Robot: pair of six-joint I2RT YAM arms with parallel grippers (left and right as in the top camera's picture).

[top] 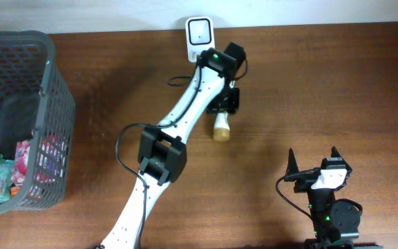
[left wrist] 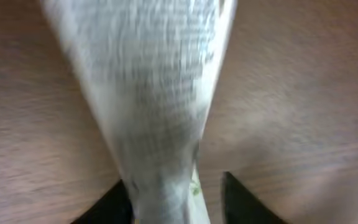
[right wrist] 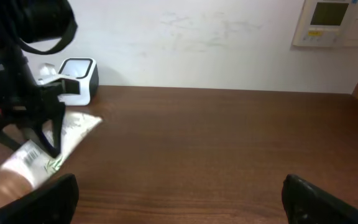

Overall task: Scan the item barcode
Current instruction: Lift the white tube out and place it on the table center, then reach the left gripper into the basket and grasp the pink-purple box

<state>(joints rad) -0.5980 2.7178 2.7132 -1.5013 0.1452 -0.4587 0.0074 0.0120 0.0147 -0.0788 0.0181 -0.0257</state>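
Note:
The item (top: 221, 127) is a white printed pouch with a tan end, on the table just in front of the white barcode scanner (top: 199, 33). My left gripper (top: 228, 98) is over its far end. In the left wrist view the blurred pouch (left wrist: 154, 93) runs between the fingers of the left gripper (left wrist: 174, 186): the left finger touches it and a gap shows beside the right finger, so the jaws stand open. From the right wrist view the pouch (right wrist: 58, 143) lies near the scanner (right wrist: 73, 78). My right gripper (top: 313, 162) is open and empty at the front right.
A dark mesh basket (top: 47, 104) with several colourful packets stands at the left edge. A wall panel (right wrist: 331, 22) hangs on the white wall behind the table. The left arm (top: 178, 124) stretches diagonally across the middle.

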